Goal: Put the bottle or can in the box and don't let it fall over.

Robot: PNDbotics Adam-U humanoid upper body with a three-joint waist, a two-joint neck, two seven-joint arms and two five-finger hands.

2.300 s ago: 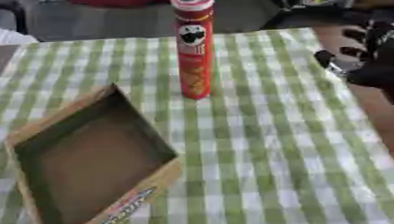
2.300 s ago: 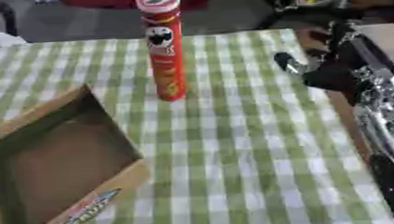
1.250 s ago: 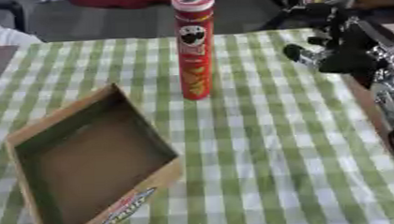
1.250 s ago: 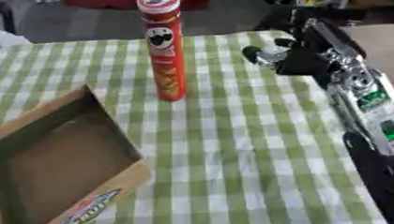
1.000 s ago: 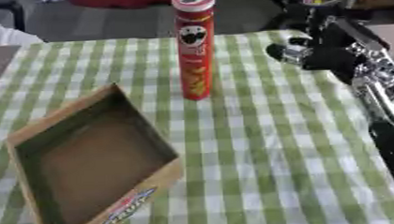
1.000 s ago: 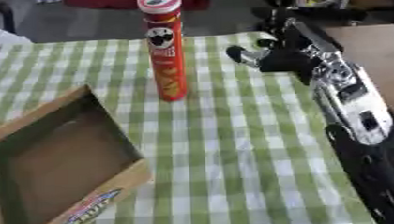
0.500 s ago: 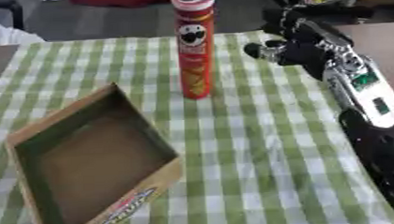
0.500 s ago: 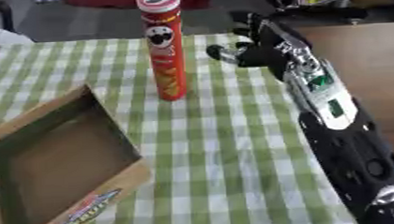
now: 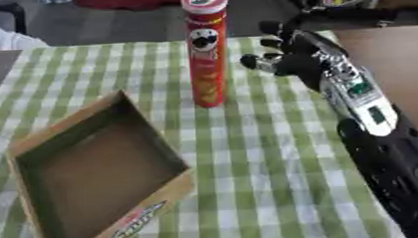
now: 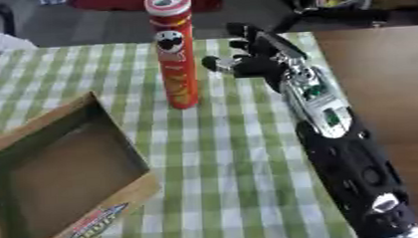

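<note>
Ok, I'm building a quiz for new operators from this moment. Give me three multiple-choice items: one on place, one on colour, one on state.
1. Where does the can stand?
A) inside the box
B) on the cloth beyond the box
C) in the right hand

2. What colour is the checked tablecloth?
A) blue and white
B) red and white
C) green and white

3. How is the right hand?
A) open beside the can
B) curled round the can
C) resting in the box

Answers: B, the box lies empty nearer; C, green checks; A, a gap shows between fingers and can.
</note>
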